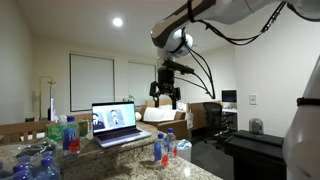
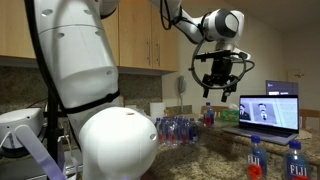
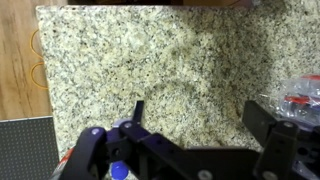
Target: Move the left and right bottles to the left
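Observation:
Two small bottles stand on the granite counter in both exterior views: both with a blue and red label [image 1: 169,152] [image 2: 293,160]. My gripper [image 1: 165,96] [image 2: 218,88] hangs open and empty high above the counter, well above the bottles. In the wrist view the open fingers [image 3: 200,120] frame bare granite [image 3: 150,60]. A blue bottle cap [image 3: 120,172] peeks out at the bottom edge under the gripper body.
An open laptop [image 1: 118,122] [image 2: 270,110] sits on the counter behind the bottles. A plastic-wrapped pack of water bottles [image 2: 180,128] [image 1: 35,160] [image 3: 300,95] lies nearby. Coloured bottles [image 1: 65,133] stand beside the laptop. The counter edge meets a wood floor [image 3: 15,60].

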